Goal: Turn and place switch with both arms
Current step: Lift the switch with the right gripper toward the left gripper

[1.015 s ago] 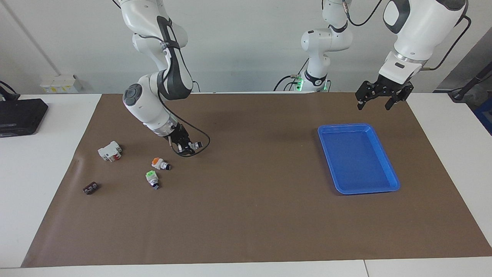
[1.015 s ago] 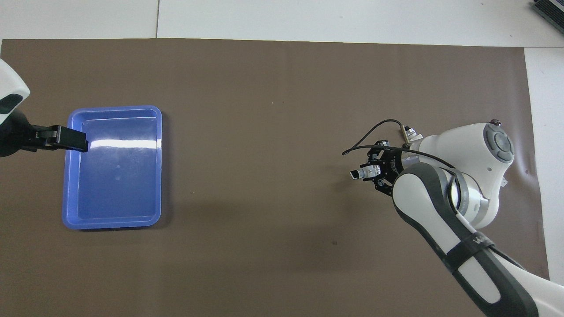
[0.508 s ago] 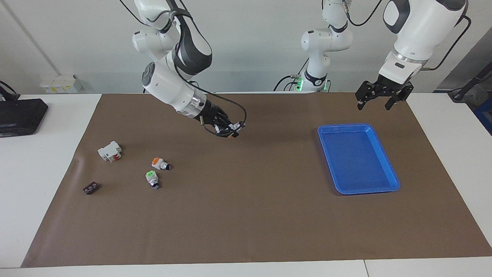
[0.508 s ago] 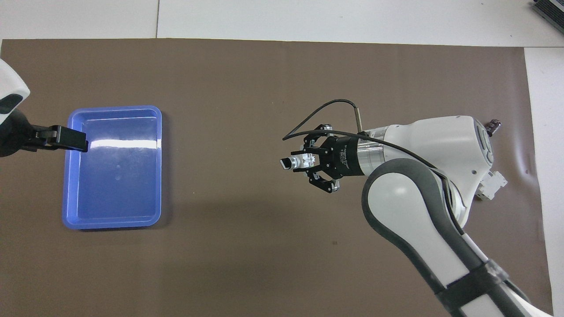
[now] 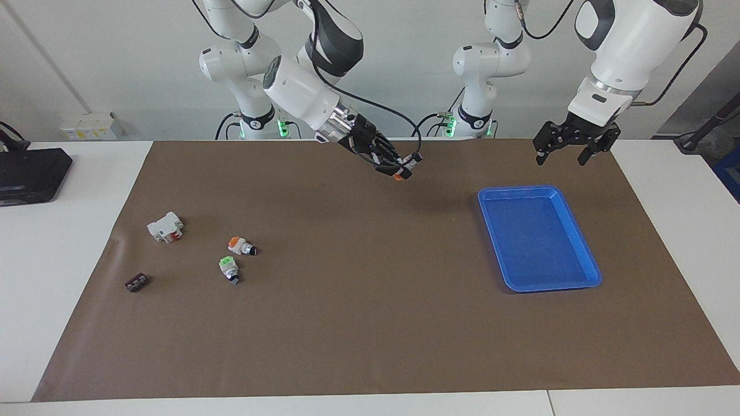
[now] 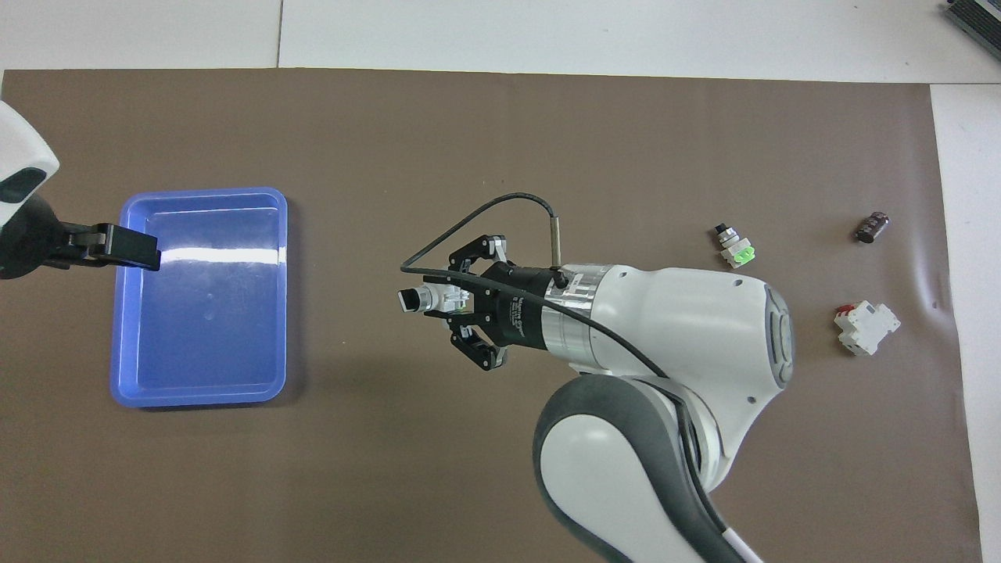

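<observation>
The right hand (image 5: pixel 403 169) grips one switch (image 5: pixel 404 168) in the air over the brown surface (image 5: pixel 370 323), with one blue tray (image 5: pixel 584 248) toward the left hand (image 5: pixel 569 151), which waits spread open and empty. Four small parts lie back toward the right arm's end: two more switches, one white breaker (image 5: pixel 165 226) and one dark piece (image 5: pixel 136 282).

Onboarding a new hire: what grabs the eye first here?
The right gripper up over the middle of the brown mat, shut on the switch. Next, the bright blue tray toward the left arm's end, with the left gripper open above it. Small parts lie toward the right arm's end.
</observation>
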Motion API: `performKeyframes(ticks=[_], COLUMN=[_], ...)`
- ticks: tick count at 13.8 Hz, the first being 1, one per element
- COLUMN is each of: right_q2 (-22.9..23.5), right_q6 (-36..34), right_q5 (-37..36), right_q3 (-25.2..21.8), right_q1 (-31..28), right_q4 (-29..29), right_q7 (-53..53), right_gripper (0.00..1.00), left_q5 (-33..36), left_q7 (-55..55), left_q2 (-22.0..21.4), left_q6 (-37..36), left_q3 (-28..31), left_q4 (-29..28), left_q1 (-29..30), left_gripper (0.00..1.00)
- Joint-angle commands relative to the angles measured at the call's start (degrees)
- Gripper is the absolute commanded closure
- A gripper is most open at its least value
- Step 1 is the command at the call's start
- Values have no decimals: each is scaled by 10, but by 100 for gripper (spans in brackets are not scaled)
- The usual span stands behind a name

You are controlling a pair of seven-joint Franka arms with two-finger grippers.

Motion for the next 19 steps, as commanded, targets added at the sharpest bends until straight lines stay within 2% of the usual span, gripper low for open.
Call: performKeyframes(ticks=[1, 5, 8, 11, 15, 16, 19], right_q2=[2, 14, 25, 32, 34, 34, 34], right_q6=[14, 15, 13, 16, 19, 19, 19], right_q5=[3, -32, -64, -72, -74, -79, -82], right_q3=[1, 2, 2, 2, 2, 2, 2], right_q1=[-1, 20, 21, 36, 36, 37, 37], right_q4=[-1, 30, 59, 71, 77, 77, 77], right_q7=[64, 174, 239, 263, 269, 269, 268], right_gripper=[100, 100, 100, 100, 100, 100, 100], left_q5=[9, -16, -110, -169, -265, -287, -349], left_q7=[-2, -2, -2, -15, -33, -33, -34], left_q2=[-14, -15, -15, -15, -16, -18, -26], left_q6=[-3, 3, 16, 27, 28, 28, 27], left_q3=[-3, -4, -3, -3, 5, 5, 6], left_q4=[-17, -18, -22, -23, -29, -34, -49], left_q1=[-20, -49, -49, -46, -29, -26, -15], left_gripper=[0, 0, 0, 1, 11, 23, 33])
